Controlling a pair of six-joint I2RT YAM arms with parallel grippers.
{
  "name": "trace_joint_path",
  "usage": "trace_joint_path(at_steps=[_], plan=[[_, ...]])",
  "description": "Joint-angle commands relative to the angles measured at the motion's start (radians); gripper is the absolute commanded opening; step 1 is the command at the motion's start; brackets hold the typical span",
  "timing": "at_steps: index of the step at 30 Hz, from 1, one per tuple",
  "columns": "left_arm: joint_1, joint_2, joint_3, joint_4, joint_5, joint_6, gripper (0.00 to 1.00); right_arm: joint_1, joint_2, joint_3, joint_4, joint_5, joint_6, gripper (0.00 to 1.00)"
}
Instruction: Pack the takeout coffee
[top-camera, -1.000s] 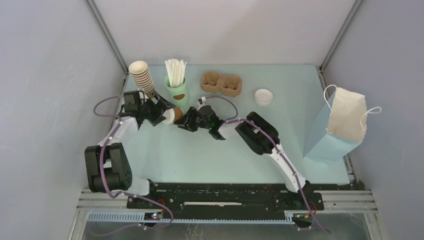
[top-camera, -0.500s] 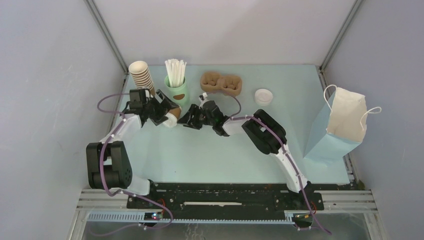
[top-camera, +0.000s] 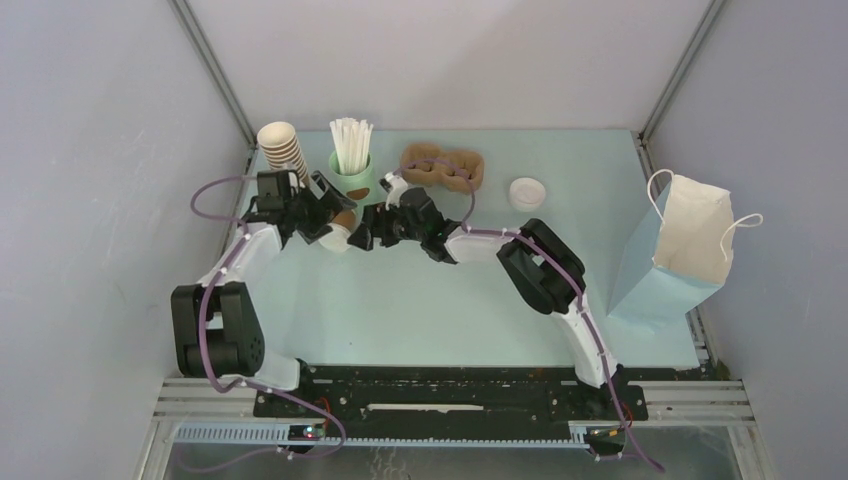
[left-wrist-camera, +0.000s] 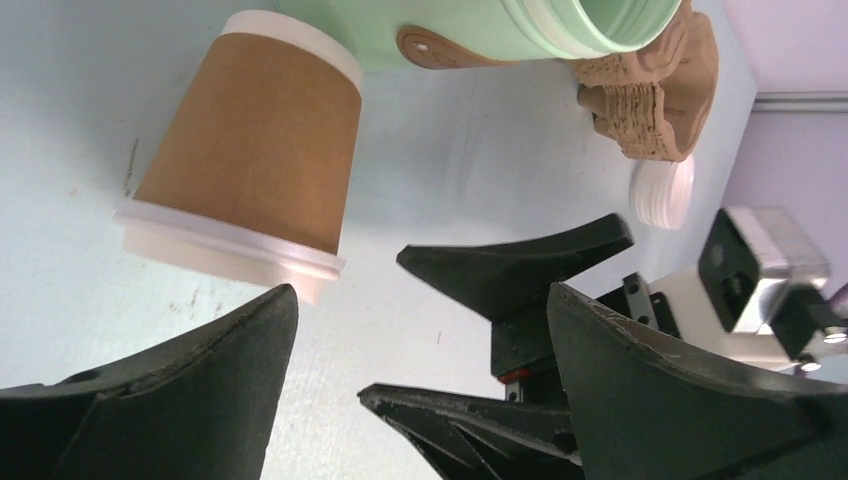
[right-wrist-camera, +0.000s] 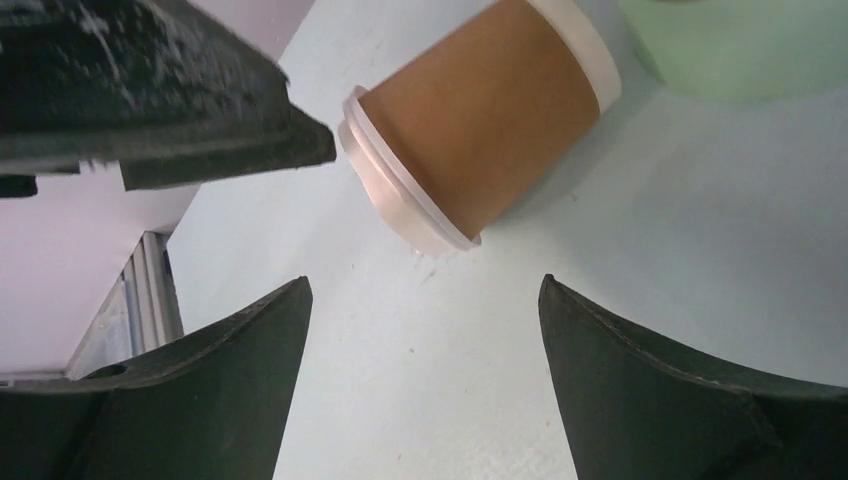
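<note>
The takeout coffee (left-wrist-camera: 250, 160), a brown paper cup with a white lid, lies on its side on the table, its base against the mint-green cup (left-wrist-camera: 480, 25). From above the takeout coffee (top-camera: 343, 228) lies between the two grippers. My left gripper (left-wrist-camera: 420, 292) is open, with the lid just past its left fingertip and nothing between the jaws. My right gripper (right-wrist-camera: 425, 285) is open too. Its wrist view shows the coffee (right-wrist-camera: 480, 130) lying just beyond the fingertips, lid end toward them and touched by neither. The grippers face each other closely, left gripper (top-camera: 322, 215) and right gripper (top-camera: 366, 232).
A stack of lidless brown cups (top-camera: 284, 150) and the mint-green cup of white straws (top-camera: 352, 178) stand at the back left. The pulp carrier (top-camera: 443, 168) and a stack of white lids (top-camera: 527, 192) lie further right. A pale blue paper bag (top-camera: 680, 250) stands at the right edge.
The right gripper's jaws have spread wide. Both grippers have shifted a little toward the back, nearer the mint-green cup. The coffee now lies free on the table.
</note>
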Motion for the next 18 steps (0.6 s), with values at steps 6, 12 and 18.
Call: trace_joint_path(at_steps=[6,12,18], plan=[[0.147,-0.159,-0.015,0.008,-0.071,0.032,1.00,0.079,0.114,0.217,-0.095,0.147,-0.176,0.92],[0.234,-0.045,-0.054,0.187,-0.016,-0.138,0.99,0.100,0.193,0.385,-0.221,0.306,-0.155,0.89],[0.246,0.171,0.059,0.168,0.082,-0.133,0.93,0.112,0.222,0.444,-0.255,0.328,-0.148,0.76]])
